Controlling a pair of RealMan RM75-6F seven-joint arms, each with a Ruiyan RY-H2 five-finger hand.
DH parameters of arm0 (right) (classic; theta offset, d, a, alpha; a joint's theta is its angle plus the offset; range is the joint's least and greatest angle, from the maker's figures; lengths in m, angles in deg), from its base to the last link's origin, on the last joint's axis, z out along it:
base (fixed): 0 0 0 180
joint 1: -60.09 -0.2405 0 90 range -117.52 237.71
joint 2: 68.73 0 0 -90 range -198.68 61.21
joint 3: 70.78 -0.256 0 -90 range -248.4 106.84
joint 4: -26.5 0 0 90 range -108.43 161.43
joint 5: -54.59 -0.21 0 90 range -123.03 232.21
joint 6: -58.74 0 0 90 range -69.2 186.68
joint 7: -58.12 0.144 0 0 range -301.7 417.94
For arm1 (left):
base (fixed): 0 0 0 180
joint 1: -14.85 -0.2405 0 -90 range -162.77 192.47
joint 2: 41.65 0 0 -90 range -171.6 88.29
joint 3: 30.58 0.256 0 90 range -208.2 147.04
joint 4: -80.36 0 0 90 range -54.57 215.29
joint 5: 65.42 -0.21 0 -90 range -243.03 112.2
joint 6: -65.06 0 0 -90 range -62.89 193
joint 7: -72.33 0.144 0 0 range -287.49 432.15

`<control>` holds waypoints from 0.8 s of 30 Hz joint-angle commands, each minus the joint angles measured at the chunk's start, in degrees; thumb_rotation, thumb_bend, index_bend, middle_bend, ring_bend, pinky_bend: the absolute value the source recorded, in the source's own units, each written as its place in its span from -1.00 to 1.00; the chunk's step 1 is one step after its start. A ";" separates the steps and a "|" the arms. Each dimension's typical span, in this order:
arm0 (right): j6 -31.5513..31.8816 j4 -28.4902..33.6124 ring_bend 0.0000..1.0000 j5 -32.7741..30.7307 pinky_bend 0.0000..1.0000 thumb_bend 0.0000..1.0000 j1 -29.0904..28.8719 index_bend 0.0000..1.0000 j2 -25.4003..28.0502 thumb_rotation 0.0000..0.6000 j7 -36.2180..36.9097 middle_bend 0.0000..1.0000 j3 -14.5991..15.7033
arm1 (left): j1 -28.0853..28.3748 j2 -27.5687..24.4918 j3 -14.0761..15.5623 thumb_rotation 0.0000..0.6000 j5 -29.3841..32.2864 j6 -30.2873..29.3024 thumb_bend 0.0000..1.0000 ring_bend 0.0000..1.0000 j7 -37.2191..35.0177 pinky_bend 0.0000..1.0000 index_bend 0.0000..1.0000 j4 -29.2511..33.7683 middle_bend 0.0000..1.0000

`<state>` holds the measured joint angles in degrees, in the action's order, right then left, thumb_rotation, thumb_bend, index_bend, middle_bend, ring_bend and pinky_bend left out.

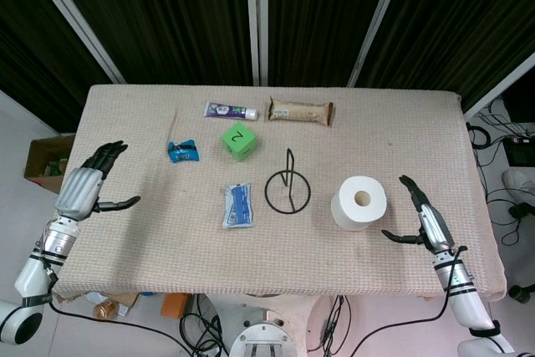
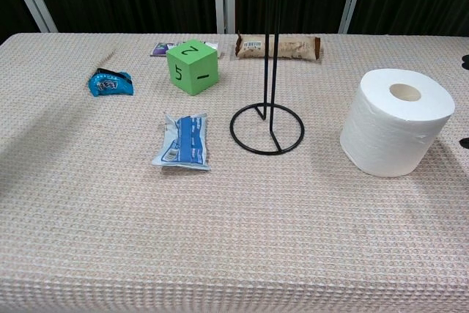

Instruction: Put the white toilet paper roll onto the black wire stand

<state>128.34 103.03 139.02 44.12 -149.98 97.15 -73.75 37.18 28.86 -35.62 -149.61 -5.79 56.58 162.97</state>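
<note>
The white toilet paper roll (image 1: 359, 202) (image 2: 396, 122) stands on end on the table, right of centre, its core hole facing up. The black wire stand (image 1: 287, 189) (image 2: 267, 127) rests just left of it, a ring base with an upright post. My right hand (image 1: 422, 221) hovers over the table a short way right of the roll, fingers spread, holding nothing. Only its fingertips (image 2: 464, 64) show at the chest view's right edge. My left hand (image 1: 87, 189) is open over the table's left edge, far from both.
A green cube (image 1: 237, 140), a blue-and-white sachet (image 1: 238, 205), a small blue packet (image 1: 182, 151), a toothpaste tube (image 1: 231, 110) and a snack bar (image 1: 301, 111) lie on the beige table (image 1: 167, 240). A cardboard box (image 1: 46, 160) sits on the floor at left.
</note>
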 commanded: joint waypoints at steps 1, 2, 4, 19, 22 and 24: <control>-2.10 -0.89 -1.00 0.25 -1.00 -1.00 -1.69 -1.00 -0.58 1.00 2.17 -1.00 -0.67 | -0.26 0.28 0.41 -0.47 -0.20 -0.24 -1.00 -0.94 0.87 -0.58 -0.86 -0.37 -0.90; -2.78 -1.00 -1.00 0.44 -1.00 -1.00 -2.20 -1.00 -0.74 1.00 2.95 -1.00 -0.70 | -0.35 0.25 0.56 -0.47 -0.24 -0.26 -1.00 -0.94 1.19 -0.58 -0.86 -0.46 -0.90; -4.30 -0.82 -1.00 1.04 -1.00 -1.00 -3.27 -1.00 -0.82 1.00 5.31 -1.00 -0.56 | -0.58 0.10 0.74 -0.48 -0.34 -0.53 -1.00 -0.94 1.61 -0.58 -0.86 -0.54 -0.90; -7.01 -4.34 -1.00 2.95 -1.00 -1.00 -6.95 -1.00 -4.34 1.00 7.80 -1.00 0.01 | -1.11 -0.05 0.96 -0.48 -0.03 -0.86 -1.00 -0.94 3.50 -0.58 -0.86 -0.30 -0.92; -6.88 -4.62 -1.00 2.91 -1.00 -1.00 -7.22 -1.00 -4.78 1.00 7.88 -1.00 -0.04 | -1.43 0.17 0.87 -0.48 -0.25 -1.77 -1.00 -0.94 3.80 -0.58 -0.86 -0.70 -0.94; -6.21 -4.91 -1.00 2.78 -1.00 -0.95 -7.15 -1.00 -5.33 1.00 8.12 -0.96 -0.26 | -1.61 0.09 0.85 -0.48 -0.24 -2.05 -1.00 -0.94 3.71 -0.58 -0.86 -0.76 -0.95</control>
<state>121.91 98.25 141.86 36.95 -155.12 105.16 -73.92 35.61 28.97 -34.76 -149.84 -7.80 60.31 162.24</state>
